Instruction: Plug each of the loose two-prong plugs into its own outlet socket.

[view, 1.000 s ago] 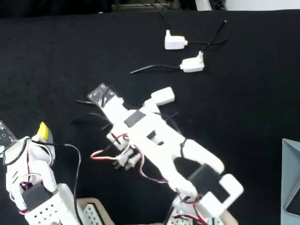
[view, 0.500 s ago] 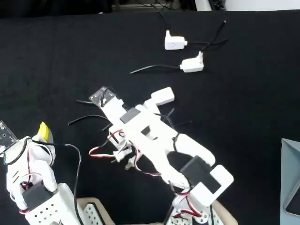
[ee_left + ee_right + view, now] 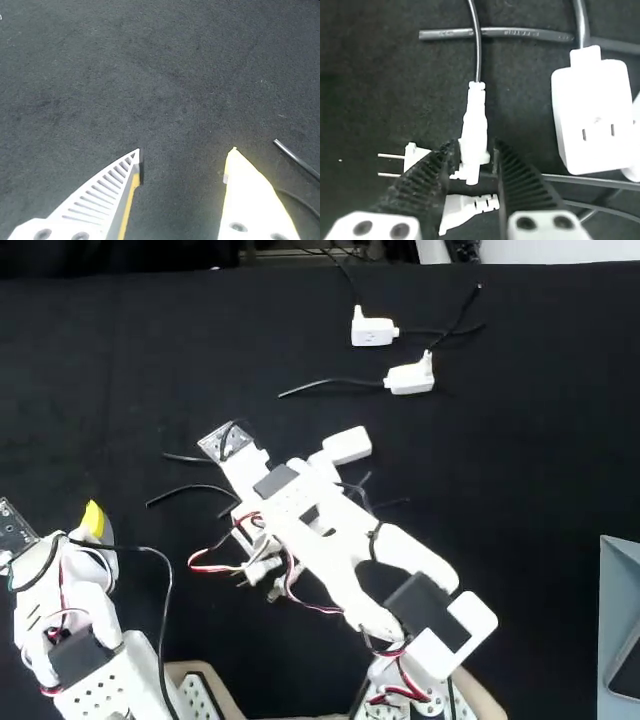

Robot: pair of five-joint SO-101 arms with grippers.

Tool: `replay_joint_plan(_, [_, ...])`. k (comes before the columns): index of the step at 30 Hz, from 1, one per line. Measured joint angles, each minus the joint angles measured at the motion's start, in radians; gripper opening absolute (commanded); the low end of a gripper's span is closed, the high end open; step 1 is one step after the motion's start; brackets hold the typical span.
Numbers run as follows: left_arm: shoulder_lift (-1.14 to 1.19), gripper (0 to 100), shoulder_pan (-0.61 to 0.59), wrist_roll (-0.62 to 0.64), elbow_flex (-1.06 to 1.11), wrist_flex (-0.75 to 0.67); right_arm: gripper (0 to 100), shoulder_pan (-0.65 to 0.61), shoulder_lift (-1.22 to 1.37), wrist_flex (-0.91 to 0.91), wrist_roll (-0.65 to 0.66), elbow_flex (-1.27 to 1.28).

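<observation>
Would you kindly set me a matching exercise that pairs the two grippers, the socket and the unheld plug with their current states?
Things:
1. left gripper
2. right gripper
3. socket
4. pronged plug

States:
A. two empty slots showing
B. open above bare cloth
C. lies unheld, prongs bare
D. part open around a white plug

Pairs: 1-B, 2-D, 3-A, 4-C.
</observation>
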Motion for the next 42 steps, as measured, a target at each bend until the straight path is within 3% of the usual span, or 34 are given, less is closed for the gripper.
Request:
replay_joint_plan(7, [0.000,27,0.000,0.000,0.000,0.000,8.7,0.000,0.000,-0.043,-0.041,0.000])
replay_joint_plan(13, [0.000,27,0.000,0.000,0.000,0.000,16.4,0.000,0.000,-0.043,-0.069,0.000])
replay_joint_plan(36, [0.000,27,0.000,0.000,0.000,0.000,15.5,0.000,0.129,-0.072,-0.146,-0.091])
replay_joint_plan(42, [0.000,27,0.000,0.000,0.000,0.000,3.8,0.000,0.133,-0.006,-0.147,-0.124])
